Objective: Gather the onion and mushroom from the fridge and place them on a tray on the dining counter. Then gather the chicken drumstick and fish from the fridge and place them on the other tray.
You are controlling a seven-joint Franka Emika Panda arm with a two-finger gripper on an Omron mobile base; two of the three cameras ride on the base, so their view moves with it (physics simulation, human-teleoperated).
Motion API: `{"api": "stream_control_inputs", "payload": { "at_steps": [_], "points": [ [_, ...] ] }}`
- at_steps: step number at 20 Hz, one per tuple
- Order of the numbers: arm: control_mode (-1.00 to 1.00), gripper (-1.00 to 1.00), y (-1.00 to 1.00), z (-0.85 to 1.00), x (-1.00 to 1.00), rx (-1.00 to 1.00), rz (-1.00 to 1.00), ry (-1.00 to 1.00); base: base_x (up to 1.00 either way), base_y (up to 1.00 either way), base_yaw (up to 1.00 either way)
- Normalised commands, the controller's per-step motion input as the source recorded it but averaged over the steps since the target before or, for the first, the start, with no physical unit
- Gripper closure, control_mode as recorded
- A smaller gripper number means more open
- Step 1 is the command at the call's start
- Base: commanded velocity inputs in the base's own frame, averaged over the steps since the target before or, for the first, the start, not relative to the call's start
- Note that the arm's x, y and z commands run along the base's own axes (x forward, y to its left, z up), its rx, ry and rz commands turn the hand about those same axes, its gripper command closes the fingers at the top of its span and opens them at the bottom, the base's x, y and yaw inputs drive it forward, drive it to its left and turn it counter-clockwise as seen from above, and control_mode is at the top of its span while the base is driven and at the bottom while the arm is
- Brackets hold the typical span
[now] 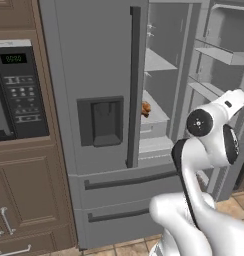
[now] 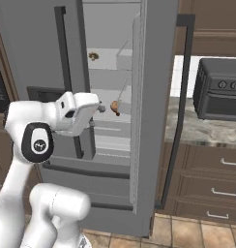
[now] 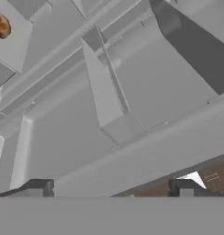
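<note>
The fridge [image 1: 104,125] stands with its right door swung wide, the chicken drumstick near a middle shelf's front edge with open room before it, the gripper [image 3: 114,189] outside the opening, its jaws spread apart.

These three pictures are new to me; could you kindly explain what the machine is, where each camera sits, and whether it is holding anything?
The machine is a white robot arm on a driving base, facing a grey steel fridge whose right door stands open. Two pictures come from cameras on the base, behind the arm to its left and right. The third looks along the tool into the fridge interior; the two dark tips at the bottom are its fingers, spread apart with nothing between them. On a fridge shelf sits the brown-orange chicken drumstick, and a small tan item lies on a higher shelf. To the right, a dark toaster oven stands on a counter.
</note>
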Motion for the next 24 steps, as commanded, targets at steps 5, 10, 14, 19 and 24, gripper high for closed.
{"api": "stream_control_inputs", "payload": {
  "at_steps": [5, 10, 14, 19, 24],
  "points": [
    [-1.0, -1.0, 0.9, -0.02, -0.04, 0.14, 0.16, -0.03, 0.0, 0.0, 0.0],
    [-1.0, -1.0, 0.44, 0.0, 0.0, 0.42, 0.08, -0.09, 0.0, 0.0, 0.0],
    [-1.0, -1.0, 0.38, -0.06, 0.0, 0.15, 0.08, -0.14, 0.0, 0.0, 0.0],
    [-1.0, -1.0, 0.27, 0.0, 0.02, 0.15, 0.13, -0.18, 0.0, 0.0, 0.0],
    [-1.0, -1.0, 0.12, -0.01, 0.14, 0.2, 0.21, -0.13, 0.0, 0.0, 0.0]
  ]
}}
